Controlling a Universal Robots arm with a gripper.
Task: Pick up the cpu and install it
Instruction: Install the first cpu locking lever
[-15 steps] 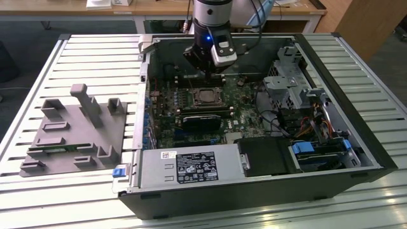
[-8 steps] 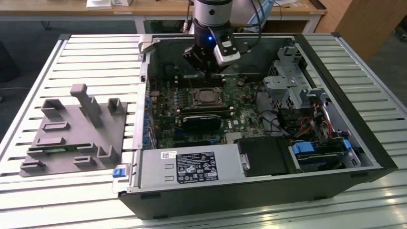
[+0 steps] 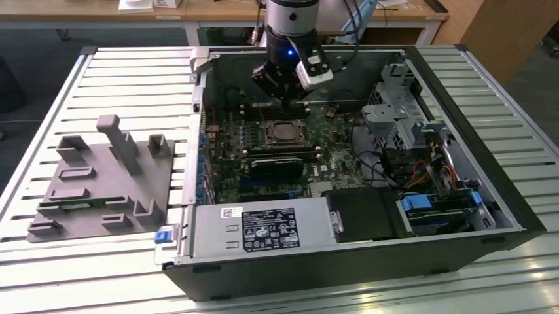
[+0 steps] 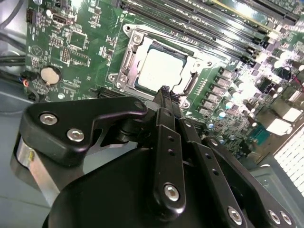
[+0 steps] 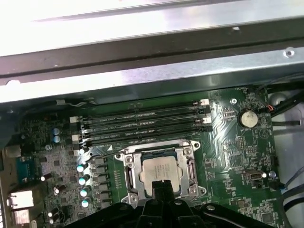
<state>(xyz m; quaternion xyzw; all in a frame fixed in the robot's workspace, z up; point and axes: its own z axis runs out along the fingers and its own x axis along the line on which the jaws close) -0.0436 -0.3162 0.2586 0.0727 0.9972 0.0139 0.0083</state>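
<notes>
Cpu [image 5: 160,172] is sitting flat in the socket [image 5: 129,164], near the board's far side. Claw [image 4: 165,91], pinched closed and carrying nothing, is hanging just above; bumping could be bending pins.

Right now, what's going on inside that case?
The arm's gripper hangs inside the open computer case, just above the motherboard. The cpu already lies in its socket, inside the metal frame, in both wrist views. The fingers are closed together with nothing between them, their tips at the near edge of the chip. The grey fixture tray sits outside the case, on the exterior view's left.
</notes>
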